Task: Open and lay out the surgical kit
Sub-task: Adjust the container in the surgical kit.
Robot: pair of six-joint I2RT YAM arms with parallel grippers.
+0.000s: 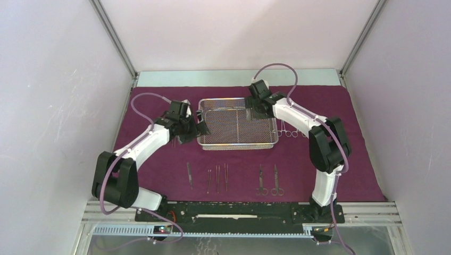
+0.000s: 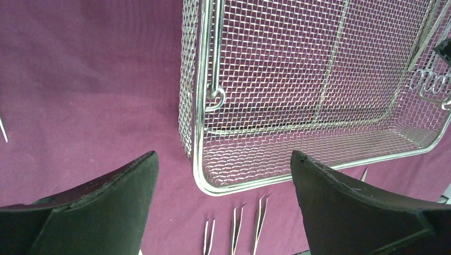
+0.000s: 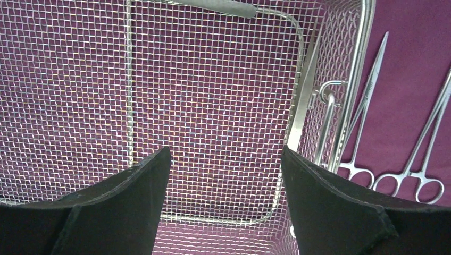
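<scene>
The maroon cloth (image 1: 154, 170) lies spread flat. On it stands the silver wire-mesh tray (image 1: 236, 147). My left gripper (image 1: 199, 129) hovers open at the tray's left end, by the front corner of the tray rim (image 2: 198, 133), holding nothing. My right gripper (image 1: 255, 109) hangs open over the tray's right part, above the mesh floor (image 3: 213, 79). A slim steel instrument (image 3: 304, 101) leans along the tray's right wall. Three tweezers (image 1: 217, 178) and two scissors (image 1: 268, 181) lie in a row in front. Ring-handled clamps (image 1: 287, 130) lie right of the tray.
One more slim instrument (image 1: 189, 174) lies left of the tweezers. The tweezers' tips (image 2: 234, 226) show between my left fingers, just below the tray. Two clamps (image 3: 367, 106) lie close beside the tray's right handle (image 3: 327, 122). White walls enclose the table on three sides.
</scene>
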